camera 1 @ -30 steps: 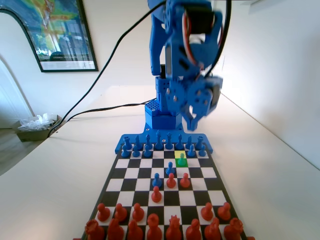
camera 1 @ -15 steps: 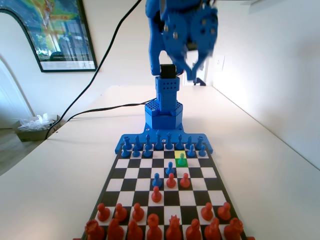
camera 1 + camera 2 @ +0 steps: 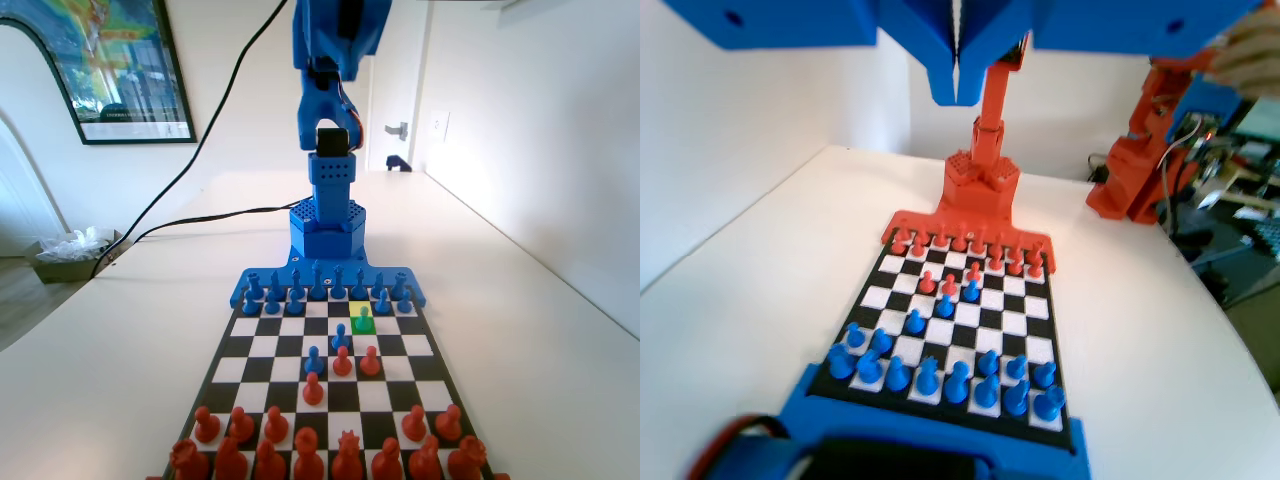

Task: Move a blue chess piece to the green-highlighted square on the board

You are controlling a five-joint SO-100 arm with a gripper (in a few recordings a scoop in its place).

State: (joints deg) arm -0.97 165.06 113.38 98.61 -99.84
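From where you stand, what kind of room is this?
Probably a room in a home, used as a hobby workspace: a framed poster on the wall, a door handle behind, and a chess board on a white table.

Bright daylight; wrist view soft, edges distorted.

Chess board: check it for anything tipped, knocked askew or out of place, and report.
Nothing stands out. On the black-and-white chequered chess board every blue and red piece stands upright. A small blue plastic pawn stands on the bright green square. The blue two-finger gripper hangs high above, jaws together and empty.
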